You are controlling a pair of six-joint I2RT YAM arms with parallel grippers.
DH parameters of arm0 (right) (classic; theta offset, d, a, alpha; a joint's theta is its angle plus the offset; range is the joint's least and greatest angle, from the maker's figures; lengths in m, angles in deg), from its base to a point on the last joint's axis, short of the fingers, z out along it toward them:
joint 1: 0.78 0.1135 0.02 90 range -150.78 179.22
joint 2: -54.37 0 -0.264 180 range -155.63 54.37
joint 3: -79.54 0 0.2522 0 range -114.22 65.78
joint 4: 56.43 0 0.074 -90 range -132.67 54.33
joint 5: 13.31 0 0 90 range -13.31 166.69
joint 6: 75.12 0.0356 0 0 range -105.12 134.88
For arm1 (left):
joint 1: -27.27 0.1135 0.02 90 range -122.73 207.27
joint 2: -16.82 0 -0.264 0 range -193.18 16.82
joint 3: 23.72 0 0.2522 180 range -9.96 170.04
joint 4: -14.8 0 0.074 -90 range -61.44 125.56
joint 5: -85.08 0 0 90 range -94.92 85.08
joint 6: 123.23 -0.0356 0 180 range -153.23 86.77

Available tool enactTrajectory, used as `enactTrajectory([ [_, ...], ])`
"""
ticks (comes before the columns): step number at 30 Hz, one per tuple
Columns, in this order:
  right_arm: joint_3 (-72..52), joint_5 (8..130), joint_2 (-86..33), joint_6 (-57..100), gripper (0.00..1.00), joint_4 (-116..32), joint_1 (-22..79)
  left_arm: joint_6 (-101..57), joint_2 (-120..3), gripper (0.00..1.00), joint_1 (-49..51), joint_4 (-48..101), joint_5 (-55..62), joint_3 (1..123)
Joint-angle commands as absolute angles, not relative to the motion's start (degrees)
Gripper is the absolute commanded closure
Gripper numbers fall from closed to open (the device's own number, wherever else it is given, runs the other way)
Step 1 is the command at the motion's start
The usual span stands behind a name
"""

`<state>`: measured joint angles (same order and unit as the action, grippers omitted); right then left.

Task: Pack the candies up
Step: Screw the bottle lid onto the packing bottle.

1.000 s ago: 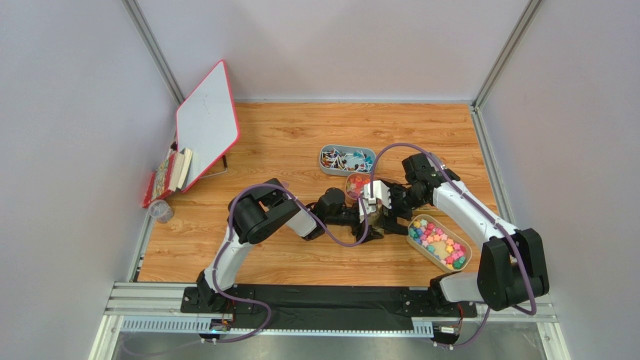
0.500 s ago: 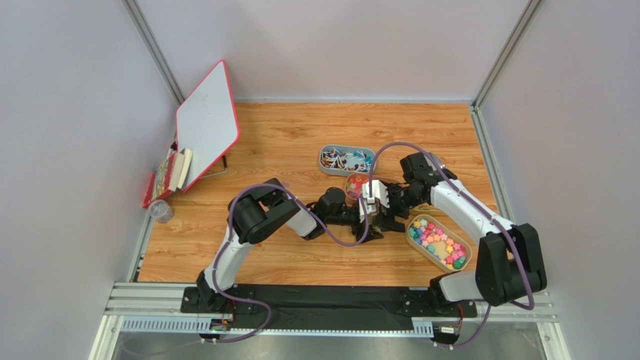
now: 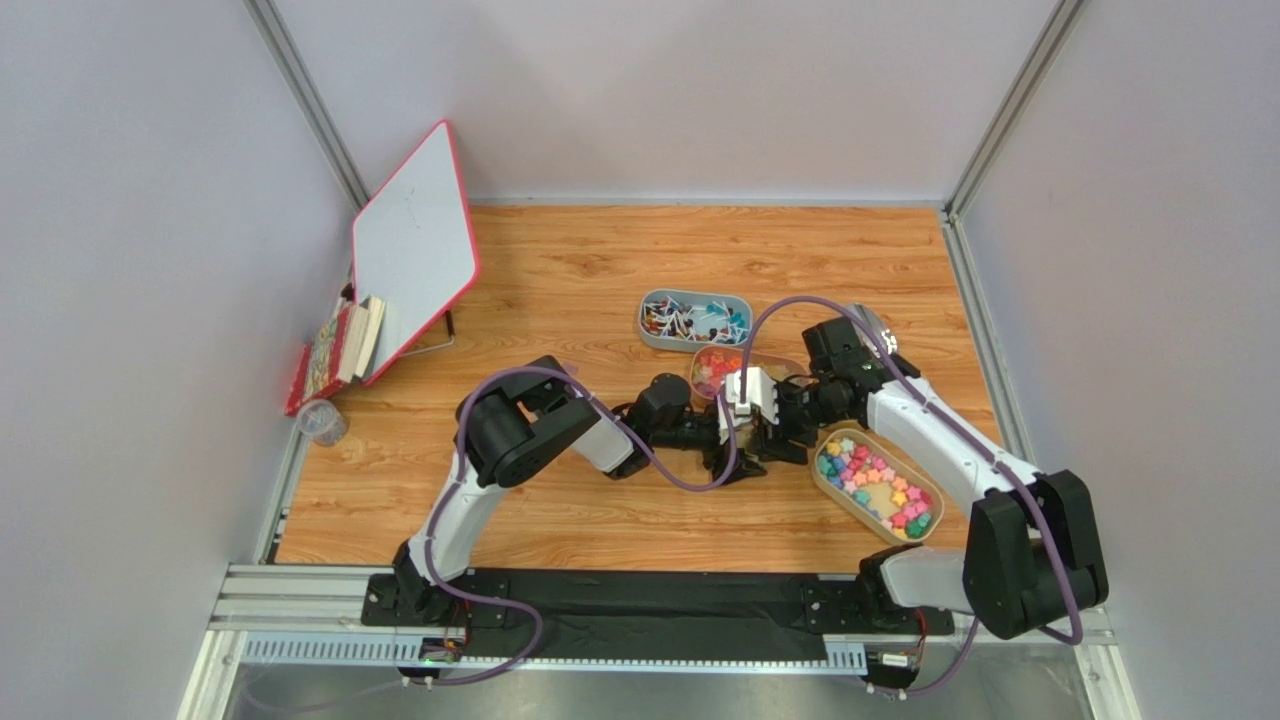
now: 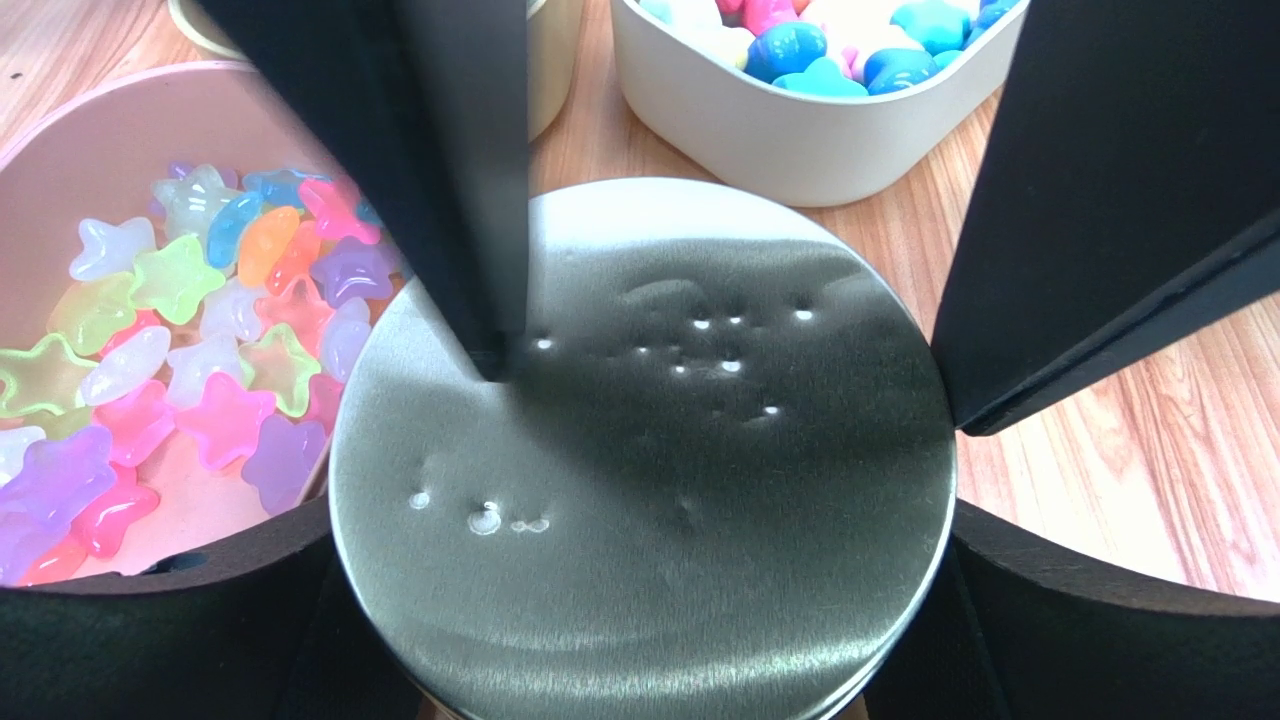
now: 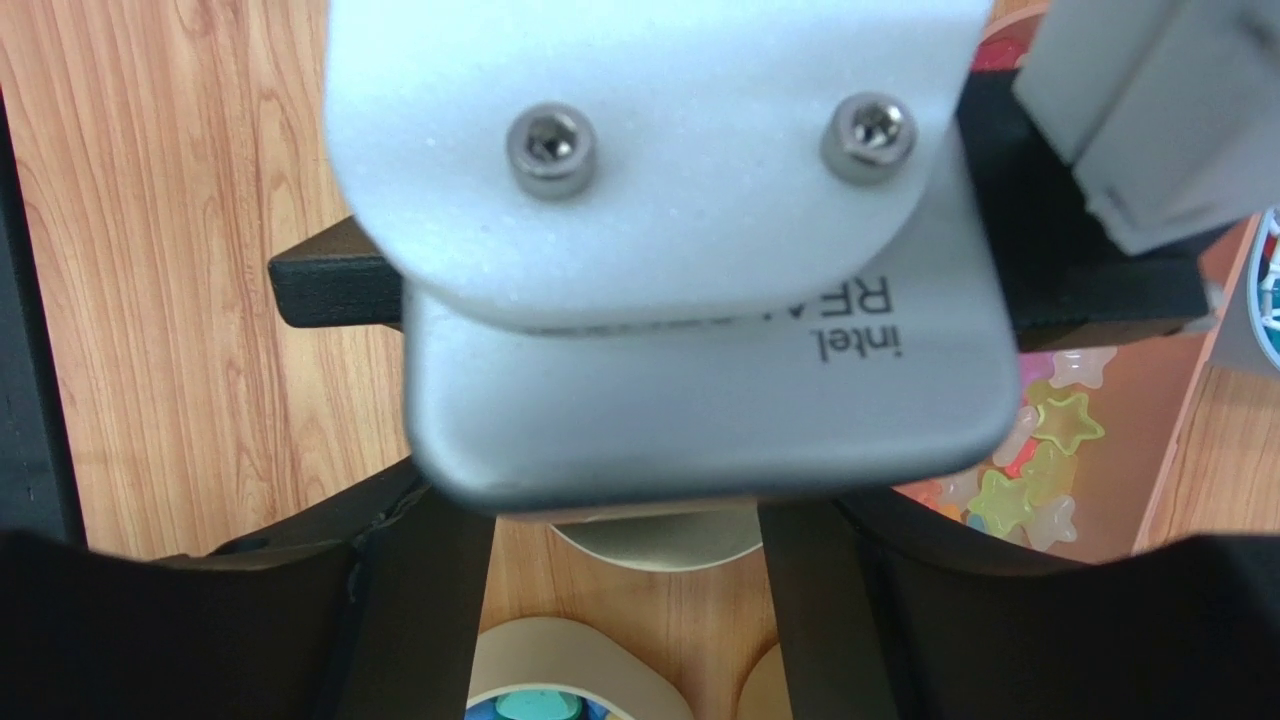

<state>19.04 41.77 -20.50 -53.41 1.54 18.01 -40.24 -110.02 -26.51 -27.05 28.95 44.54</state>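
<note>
A small jar with a round brushed-metal lid [image 4: 646,495] sits between my left gripper [image 3: 739,437]'s black fingers [image 4: 150,630], which are shut on its sides. My right gripper [image 3: 769,426] hangs over it from above, jaws apart. In the left wrist view one of its fingers [image 4: 451,180] ends over the lid's top and the other [image 4: 1112,195] at the lid's rim. In the right wrist view the left wrist's camera housing hides most of the lid [image 5: 661,543]. Star-shaped candies [image 4: 181,360] fill a pink bowl [image 3: 715,366] beside the jar.
A tan oval tray [image 3: 879,483] of bright candies lies right of the grippers. A grey tray [image 3: 691,318] of wrapped sweets lies behind them. A red-rimmed whiteboard [image 3: 413,248], books [image 3: 346,342] and a clear cup [image 3: 319,423] stand at the far left.
My right gripper has shifted slightly left over the jar and its jaws have narrowed. The left arm and the jar have stayed put.
</note>
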Motion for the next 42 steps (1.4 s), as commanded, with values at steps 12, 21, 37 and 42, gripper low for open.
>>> enactTrajectory([
  [12,20.27,46.81,-19.81,-41.45,0.0,6.63,16.98,-43.16,-117.74,1.0,-26.25,2.46,23.91,40.05],
  [21,15.17,42.76,-25.17,-54.89,0.0,7.34,14.34,-42.9,-118.27,1.0,-26.34,2.9,24.17,40.49],
  [37,8.04,33.44,-31.33,-64.48,0.0,15.16,16.01,-42.55,-118.62,1.0,-26.34,3.17,24.52,41.01],
  [42,8.92,34.15,-31.42,-64.13,0.0,14.72,17.59,-42.55,-118.62,1.0,-26.34,3.25,24.61,41.1],
])
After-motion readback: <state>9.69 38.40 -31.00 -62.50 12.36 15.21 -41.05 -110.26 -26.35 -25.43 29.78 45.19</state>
